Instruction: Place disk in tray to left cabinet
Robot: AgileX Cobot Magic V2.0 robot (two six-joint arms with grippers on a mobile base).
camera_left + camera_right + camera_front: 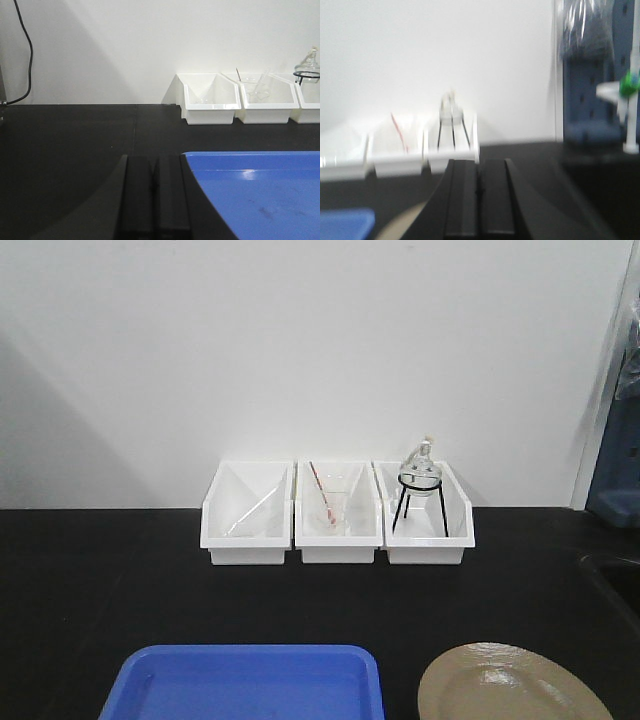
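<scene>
Disk (512, 685) shows clearly only frontally; left end effector (152, 161), right end effector (479, 165) both closed.

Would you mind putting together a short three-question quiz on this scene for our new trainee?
1. True or false: the disk lies inside the tray.
2. Which of the white bins holds the round glass flask? A left, B middle, C right.
3. Fill in: the row has ___ white bins.
Key: 1 false, the disk lies beside the tray, apart from it; 2 C; 3 three.
</scene>
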